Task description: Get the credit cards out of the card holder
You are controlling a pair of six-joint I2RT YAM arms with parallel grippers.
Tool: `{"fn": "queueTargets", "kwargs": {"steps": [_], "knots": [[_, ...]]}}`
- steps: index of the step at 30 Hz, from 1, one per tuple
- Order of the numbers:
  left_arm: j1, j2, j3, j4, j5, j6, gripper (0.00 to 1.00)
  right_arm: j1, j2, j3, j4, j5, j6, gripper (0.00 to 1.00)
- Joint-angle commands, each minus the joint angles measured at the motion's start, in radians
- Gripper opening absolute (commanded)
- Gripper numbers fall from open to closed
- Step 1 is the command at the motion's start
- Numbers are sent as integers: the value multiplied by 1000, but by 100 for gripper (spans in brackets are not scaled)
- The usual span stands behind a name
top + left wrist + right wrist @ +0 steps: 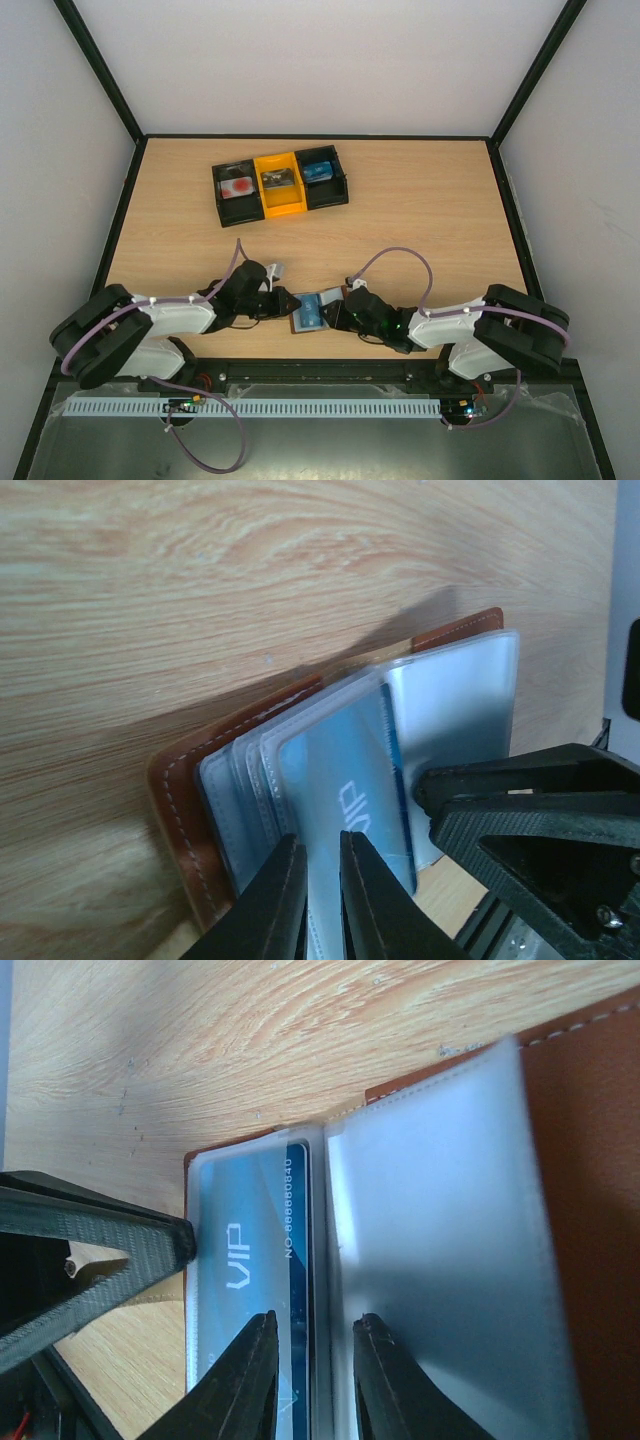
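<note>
The card holder [308, 312] lies open on the table near the front edge, between my two grippers. Its reddish-brown leather [175, 810] [590, 1160] frames a fan of clear sleeves. A blue credit card [350, 780] [245, 1250] marked VIP sits inside one sleeve. My left gripper [283, 303] [320, 838] is over that sleeve with only a thin slit between its jaws; whether it pinches the plastic does not show. My right gripper [338, 308] [315, 1317] has its jaws apart, straddling the blue card's edge and the neighbouring empty sleeve.
A black-and-yellow three-bin tray [347, 185] with small items in its bins stands at the back of the table. Black frame posts and pale walls border the table. Both arms' bases sit at the near edge.
</note>
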Motion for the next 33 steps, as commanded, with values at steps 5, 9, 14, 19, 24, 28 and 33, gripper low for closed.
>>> {"fn": "queueTargets", "kwargs": {"steps": [5, 9, 14, 19, 24, 28, 33], "knots": [[-21, 96, -16, 41, -22, 5, 9, -13, 59, -22, 89, -31, -4, 21], [-23, 97, -15, 21, -41, 8, 7, -21, 68, -34, 108, -41, 0, 17], [-23, 88, -10, -23, -72, 26, 5, -26, 55, -49, 110, -32, 7, 7], [-23, 79, -13, -49, -90, 32, 4, -28, 39, -65, 115, -33, 11, 2], [-23, 62, -19, -66, -109, 34, 4, -30, 34, -73, 126, -54, 8, 2], [-23, 61, -16, -75, -112, 39, 3, -30, 22, -83, 119, -42, 16, 2], [-23, 62, -16, -78, -115, 39, 3, -33, 18, -103, 139, -47, 31, 2]]}}
